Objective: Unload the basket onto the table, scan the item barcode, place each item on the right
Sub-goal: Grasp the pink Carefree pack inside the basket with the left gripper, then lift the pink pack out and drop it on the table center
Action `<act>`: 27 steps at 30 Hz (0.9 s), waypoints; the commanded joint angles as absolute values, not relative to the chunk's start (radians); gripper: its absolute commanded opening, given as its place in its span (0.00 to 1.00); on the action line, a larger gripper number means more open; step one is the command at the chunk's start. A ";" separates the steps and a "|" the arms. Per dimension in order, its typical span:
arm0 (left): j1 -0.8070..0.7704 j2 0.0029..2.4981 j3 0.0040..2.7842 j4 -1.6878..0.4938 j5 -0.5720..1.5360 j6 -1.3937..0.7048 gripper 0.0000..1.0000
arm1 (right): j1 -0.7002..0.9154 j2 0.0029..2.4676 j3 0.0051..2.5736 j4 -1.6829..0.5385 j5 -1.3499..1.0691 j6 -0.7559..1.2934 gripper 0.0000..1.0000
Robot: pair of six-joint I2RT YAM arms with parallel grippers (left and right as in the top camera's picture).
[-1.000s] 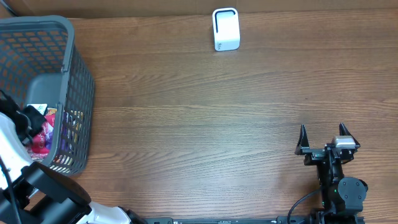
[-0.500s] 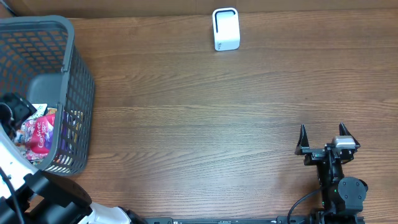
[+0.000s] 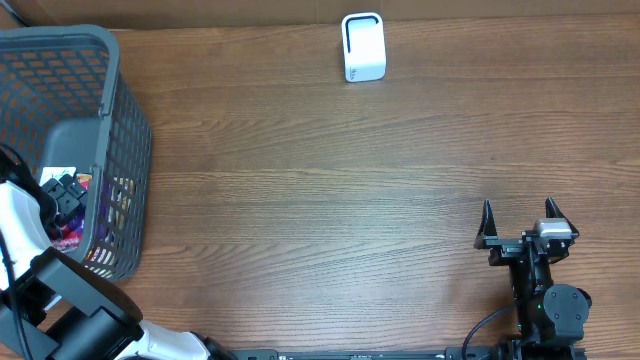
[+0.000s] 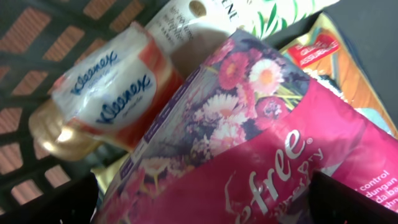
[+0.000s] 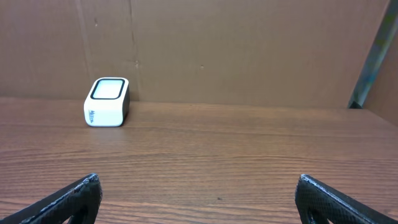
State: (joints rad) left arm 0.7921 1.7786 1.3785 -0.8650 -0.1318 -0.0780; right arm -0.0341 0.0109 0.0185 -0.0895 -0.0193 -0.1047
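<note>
The item under my left gripper (image 4: pixel 205 200) is a pink floral pack (image 4: pixel 249 155), lying on top of the other goods in the grey basket (image 3: pixel 120 130). The left jaws stand wide open, one dark finger at each side of the pack. From overhead, the left gripper (image 3: pixel 63 190) sits low inside the basket over the pink pack (image 3: pixel 68 232). The white barcode scanner (image 3: pixel 363 46) stands at the table's far edge, also facing my right wrist camera as a small scanner (image 5: pixel 107 101). My right gripper (image 3: pixel 520 213) rests open and empty near the front right, and the right gripper (image 5: pixel 198 186) has only wood between its fingers.
Beside the pink pack the basket holds a Kleenex tissue pack (image 4: pixel 109 87), a white tube (image 4: pixel 186 28), an orange packet (image 4: pixel 348 68) and a golden wrapper (image 4: pixel 59 127). A cardboard wall (image 5: pixel 249 43) backs the wooden table (image 3: pixel 320 200).
My left gripper has gone from shut to wide open. It swung left off the pink pack, then came back over it. The right arm has not moved.
</note>
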 commanded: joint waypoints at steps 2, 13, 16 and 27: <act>0.798 1.779 1.316 -0.830 -0.159 -0.081 0.93 | -0.039 0.003 0.008 -0.084 -0.017 -0.101 1.00; 0.798 1.763 1.296 -0.846 -0.099 -0.083 0.04 | -0.039 0.003 0.008 -0.084 -0.017 -0.101 1.00; 0.798 1.745 1.402 -0.920 -0.070 -0.087 0.04 | -0.039 0.003 0.008 -0.084 -0.017 -0.101 1.00; 0.798 1.585 1.905 -1.023 0.266 -0.090 0.04 | -0.039 0.003 0.008 -0.084 -0.017 -0.101 1.00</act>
State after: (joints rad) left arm 0.7937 1.6958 1.7985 -1.0298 0.1234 -0.0784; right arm -0.0338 0.0109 0.0185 -0.0902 -0.0189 -0.1047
